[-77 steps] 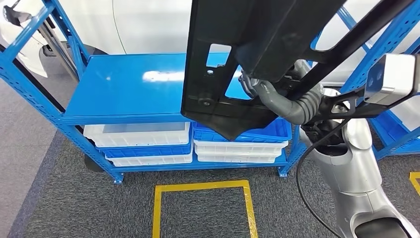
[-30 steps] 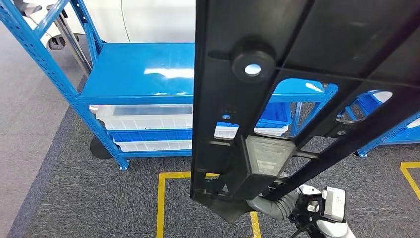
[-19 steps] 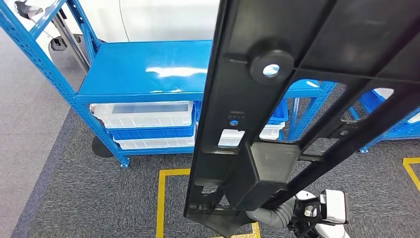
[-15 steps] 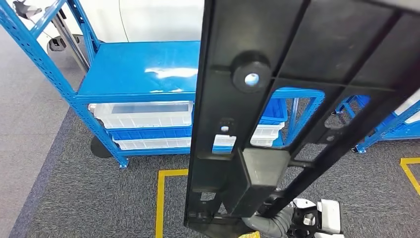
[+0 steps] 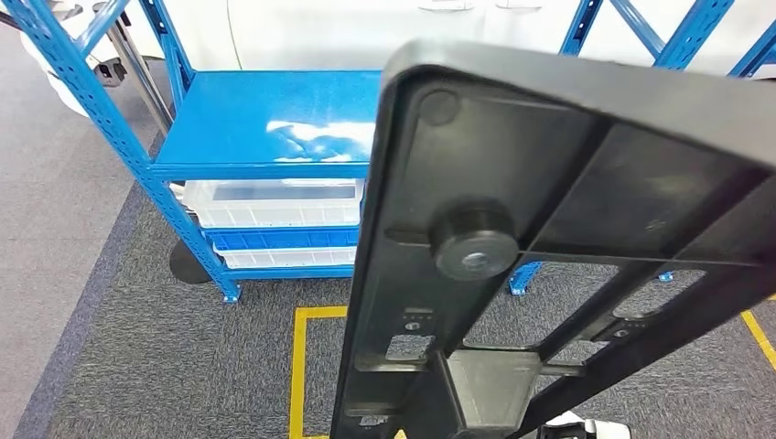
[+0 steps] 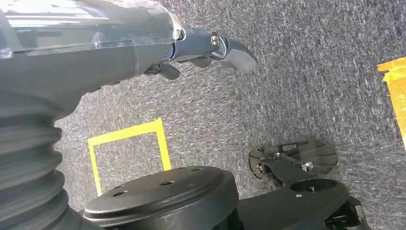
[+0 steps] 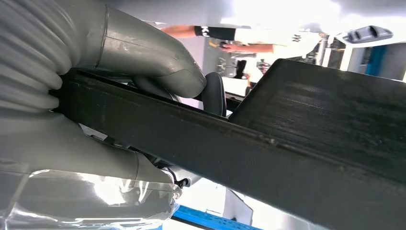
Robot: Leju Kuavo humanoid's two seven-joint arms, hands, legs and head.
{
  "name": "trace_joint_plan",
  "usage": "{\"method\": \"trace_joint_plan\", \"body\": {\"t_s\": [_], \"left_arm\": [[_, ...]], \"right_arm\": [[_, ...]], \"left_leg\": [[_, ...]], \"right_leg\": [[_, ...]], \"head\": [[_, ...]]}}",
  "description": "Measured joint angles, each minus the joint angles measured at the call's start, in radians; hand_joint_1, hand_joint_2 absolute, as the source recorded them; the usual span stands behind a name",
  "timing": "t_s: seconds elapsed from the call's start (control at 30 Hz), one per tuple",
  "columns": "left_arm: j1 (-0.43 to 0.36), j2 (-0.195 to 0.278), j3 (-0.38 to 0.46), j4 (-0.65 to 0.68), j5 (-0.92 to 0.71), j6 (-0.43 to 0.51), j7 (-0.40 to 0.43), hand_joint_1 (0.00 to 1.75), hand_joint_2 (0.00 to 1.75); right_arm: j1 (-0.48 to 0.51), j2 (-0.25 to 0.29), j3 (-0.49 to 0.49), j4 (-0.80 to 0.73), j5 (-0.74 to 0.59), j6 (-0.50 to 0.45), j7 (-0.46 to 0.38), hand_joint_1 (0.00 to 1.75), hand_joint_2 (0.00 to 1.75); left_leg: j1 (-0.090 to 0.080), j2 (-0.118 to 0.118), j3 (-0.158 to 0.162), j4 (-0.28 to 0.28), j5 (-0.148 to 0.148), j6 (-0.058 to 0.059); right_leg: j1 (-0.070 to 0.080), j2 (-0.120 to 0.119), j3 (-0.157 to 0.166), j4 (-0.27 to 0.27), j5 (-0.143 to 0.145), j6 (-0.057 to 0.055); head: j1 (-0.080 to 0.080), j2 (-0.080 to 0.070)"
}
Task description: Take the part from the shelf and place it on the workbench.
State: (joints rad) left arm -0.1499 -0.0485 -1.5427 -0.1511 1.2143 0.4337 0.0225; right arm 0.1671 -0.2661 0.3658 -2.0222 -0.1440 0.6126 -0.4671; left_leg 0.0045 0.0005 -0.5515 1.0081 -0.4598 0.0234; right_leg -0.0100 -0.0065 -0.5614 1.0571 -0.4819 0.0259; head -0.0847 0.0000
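The robot carries the black part (image 5: 549, 229), a long flat plastic panel with ribs and openings. It is off the shelf (image 5: 274, 128) and is held high and close to the head camera, so it covers the centre and right of that frame. The blue shelf stands in the upper left, with white and blue bins (image 5: 274, 215) under its top board.

In the right wrist view, the right hand (image 7: 119, 96) grips one bar of the part (image 7: 268, 143): the thick thumb lies over the edge and the rest of the hand is under it. The left hand (image 6: 201, 52) hangs above the grey carpet (image 6: 311, 72), with its fingers a little bent and nothing in them.

I judge the step to be the transport, after the pick. I see no workbench in these views, so the next move probably calls for turning to find it while keeping the long panel away from the shelf posts.
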Motion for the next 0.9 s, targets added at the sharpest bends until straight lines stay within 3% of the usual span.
{"method": "trace_joint_plan", "body": {"t_s": [0.07, 0.17, 0.23, 0.3, 0.33, 0.37, 0.4, 0.47, 0.53, 0.63, 0.7, 0.83, 0.9], "left_arm": [[0.0, 0.002, 0.0, 0.0, 0.0, 0.0, 0.0, 0.0, 1.75], [-0.001, 0.006, 0.0, 0.0, 0.0, 0.0, 0.001, 0.0, 1.75], [-0.002, 0.009, 0.0, 0.0, 0.001, 0.0, 0.001, 0.0, 1.75], [-0.008, 0.011, 0.0, 0.0, 0.002, 0.0, 0.0, 0.0, 1.75], [-0.011, 0.012, 0.0, 0.0, 0.002, 0.0, 0.0, 0.0, 1.75], [-0.012, 0.012, 0.0, 0.0, 0.002, 0.0, 0.0, 0.0, 1.75], [-0.011, 0.012, 0.0, 0.0, 0.002, 0.0, 0.001, 0.0, 1.75], [-0.007, 0.014, 0.0, 0.001, 0.002, 0.0, 0.003, 0.0, 1.75], [-0.004, 0.015, 0.0, 0.003, 0.001, 0.002, 0.003, 0.0, 1.75], [-0.001, 0.018, 0.0, 0.005, 0.001, 0.007, -0.014, 0.0, 1.75], [0.0, 0.02, 0.0, 0.005, 0.005, 0.011, -0.031, 0.0, 1.75], [0.003, 0.021, 0.001, 0.006, 0.013, 0.014, -0.045, 0.0, 1.75], [0.003, 0.021, 0.001, 0.006, 0.014, 0.014, -0.044, 0.0, 1.75]], "right_arm": [[0.004, 0.003, 0.0, -0.005, 0.0, 0.0, -0.002, 1.75, 1.75], [0.009, 0.007, 0.002, -0.008, 0.0, 0.0, -0.002, 1.75, 1.75], [0.011, 0.011, 0.003, -0.01, 0.0, 0.0, -0.003, 1.75, 1.75], [0.012, 0.014, 0.005, -0.012, 0.0, 0.0, -0.003, 1.75, 1.75], [0.013, 0.015, 0.005, -0.012, 0.0, 0.0, -0.003, 1.75, 1.75], [0.014, 0.015, 0.006, -0.012, 0.0, 0.0, -0.002, 1.75, 1.75], [0.014, 0.015, 0.006, -0.012, 0.0, 0.0, -0.002, 1.75, 1.75], [0.015, 0.016, 0.006, -0.012, 0.0, 0.0, -0.002, 1.75, 1.75], [0.015, 0.018, 0.006, -0.013, 0.004, 0.0, -0.004, 1.75, 1.75], [0.03, 0.027, 0.007, -0.024, 0.053, 0.005, -0.029, 1.75, 1.75], [0.057, 0.037, 0.01, -0.041, 0.105, 0.008, -0.067, 1.75, 1.75], [0.103, 0.059, 0.021, -0.061, 0.163, 0.012, -0.097, 1.75, 1.75], [0.113, 0.071, 0.022, -0.063, 0.169, 0.014, -0.086, 1.75, 1.75]], "left_leg": [[-0.002, 0.0, -0.004, 0.001, 0.003, -0.011], [-0.002, 0.0, -0.009, 0.009, -0.005, -0.029], [-0.001, 0.0, -0.04, 0.086, -0.06, -0.037], [0.0, -0.001, -0.091, 0.219, -0.131, -0.042], [0.0, 0.0, -0.106, 0.267, -0.148, -0.043], [0.0, 0.0, -0.101, 0.276, -0.143, -0.043], [0.0, 0.0, -0.08, 0.248, -0.122, -0.042], [0.0, 0.0, -0.003, 0.111, -0.062, -0.036], [-0.003, -0.001, 0.042, 0.013, -0.038, -0.027], [-0.003, -0.003, 0.041, -0.006, -0.033, -0.013], [0.001, -0.002, 0.039, -0.014, -0.023, -0.002], [0.004, 0.003, 0.027, -0.016, -0.013, 0.006], [0.004, 0.004, 0.023, -0.014, -0.011, 0.004]], "right_leg": [[0.006, 0.001, 0.019, -0.046, 0.005, -0.011], [0.002, 0.0, 0.014, -0.054, 0.017, -0.031], [-0.002, -0.002, 0.01, -0.059, 0.025, -0.042], [0.0, -0.005, 0.003, -0.058, 0.028, -0.048], [0.001, -0.005, 0.0, -0.057, 0.03, -0.048], [0.002, -0.005, -0.002, -0.056, 0.031, -0.048], [0.003, -0.005, -0.003, -0.054, 0.032, -0.048], [0.004, -0.002, -0.003, -0.048, 0.032, -0.045], [0.007, -0.001, -0.01, -0.042, 0.033, -0.037], [0.009, -0.002, -0.019, -0.041, 0.041, -0.02], [0.008, 0.0, -0.031, -0.014, 0.018, -0.01], [-0.002, 0.003, -0.125, 0.202, -0.099, 0.006], [-0.006, 0.003, -0.128, 0.223, -0.088, 0.009]], "head": [[0.0, 0.0], [0.0, 0.0], [0.0, 0.0], [0.0, 0.0], [0.0, 0.0], [0.0, 0.0], [0.0, 0.0], [0.0, 0.0], [0.0, 0.0], [0.0, 0.0], [0.0, 0.0], [0.0, 0.0], [0.0, 0.0]]}}
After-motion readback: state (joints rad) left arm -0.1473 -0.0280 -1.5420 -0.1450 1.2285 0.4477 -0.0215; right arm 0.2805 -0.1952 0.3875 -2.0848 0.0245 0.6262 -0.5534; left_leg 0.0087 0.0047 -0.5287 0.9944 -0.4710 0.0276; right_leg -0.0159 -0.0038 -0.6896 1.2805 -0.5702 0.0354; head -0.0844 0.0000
